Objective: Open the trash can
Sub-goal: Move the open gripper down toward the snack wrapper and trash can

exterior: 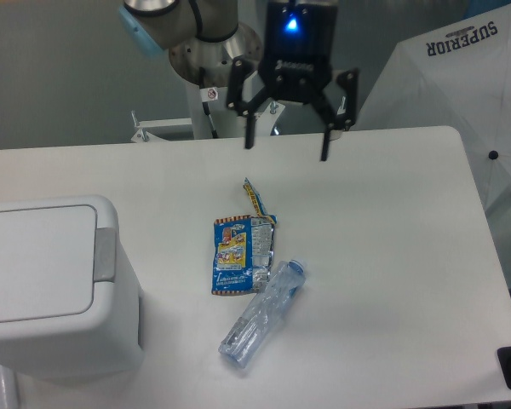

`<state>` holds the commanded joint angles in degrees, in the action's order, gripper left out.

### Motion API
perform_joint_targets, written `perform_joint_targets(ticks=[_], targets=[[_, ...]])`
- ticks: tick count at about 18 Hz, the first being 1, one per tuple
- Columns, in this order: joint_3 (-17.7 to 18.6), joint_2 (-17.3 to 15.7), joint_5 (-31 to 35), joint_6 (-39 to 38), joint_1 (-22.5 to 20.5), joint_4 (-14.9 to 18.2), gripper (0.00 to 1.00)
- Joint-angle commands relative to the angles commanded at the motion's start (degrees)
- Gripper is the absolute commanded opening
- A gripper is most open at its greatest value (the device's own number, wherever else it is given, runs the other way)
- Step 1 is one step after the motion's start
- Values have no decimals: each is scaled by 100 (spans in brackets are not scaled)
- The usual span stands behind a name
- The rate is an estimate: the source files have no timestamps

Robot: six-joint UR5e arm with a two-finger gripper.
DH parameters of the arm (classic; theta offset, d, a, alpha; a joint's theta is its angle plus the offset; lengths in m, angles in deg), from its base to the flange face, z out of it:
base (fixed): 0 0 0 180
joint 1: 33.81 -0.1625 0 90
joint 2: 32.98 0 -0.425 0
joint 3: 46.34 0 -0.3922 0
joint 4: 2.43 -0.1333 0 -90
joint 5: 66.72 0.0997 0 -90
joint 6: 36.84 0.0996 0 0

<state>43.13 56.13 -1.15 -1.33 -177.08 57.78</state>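
The trash can (pixel 47 285) is a large white boxy bin at the table's front left, its flat lid down and a grey tab (pixel 106 254) on the lid's right edge. My gripper (pixel 286 151) hangs above the back middle of the table, far to the right of the bin and beyond it. Its two black fingers are spread wide with nothing between them.
A blue snack wrapper (pixel 242 251) lies flat mid-table, and a crushed clear plastic bottle (pixel 264 312) lies just in front of it. The arm's white base column (pixel 219 85) stands behind the table's far edge. A white cover marked SUPERIOR (pixel 460 60) sits at the back right.
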Motion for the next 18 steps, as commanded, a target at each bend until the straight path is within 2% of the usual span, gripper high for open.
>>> perform_joint_targets(ticks=[3, 6, 8, 12, 18], targets=[[-35, 202, 0, -132, 317, -113, 100], [-52, 404, 26, -798, 563, -579, 100], [-61, 492, 26, -1133, 686, -747, 100], [-53, 607, 9, -1941, 888, -773, 100], [-26, 765, 0, -2057, 1011, -888, 100]])
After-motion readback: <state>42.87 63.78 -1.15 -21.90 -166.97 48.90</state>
